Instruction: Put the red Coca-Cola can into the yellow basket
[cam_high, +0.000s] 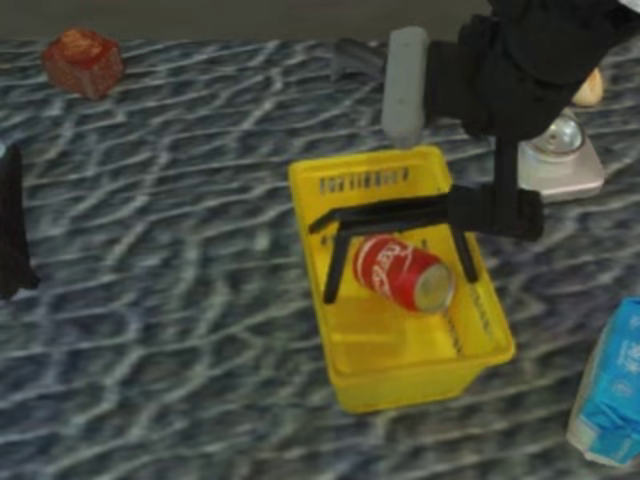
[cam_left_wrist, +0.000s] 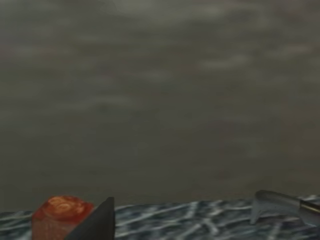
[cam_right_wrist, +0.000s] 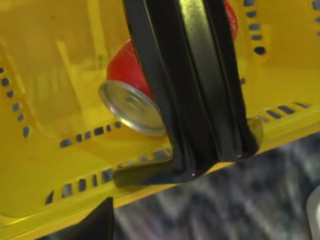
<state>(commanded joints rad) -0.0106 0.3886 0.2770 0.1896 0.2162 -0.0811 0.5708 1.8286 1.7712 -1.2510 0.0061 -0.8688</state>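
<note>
My left gripper (cam_high: 12, 235) sits parked at the table's left edge; I cannot tell how its fingers stand. In the middle, the red Coca-Cola can (cam_high: 402, 273) lies on its side inside the yellow basket (cam_high: 350, 365), white script up and silver end toward the right wall, beneath the raised black handles (cam_high: 395, 214). My right gripper (cam_high: 500, 212) is at the basket's right rim, open, not yet closed on those handles. If a lift is intended, it should rise slowly and level so the can does not roll.
</note>
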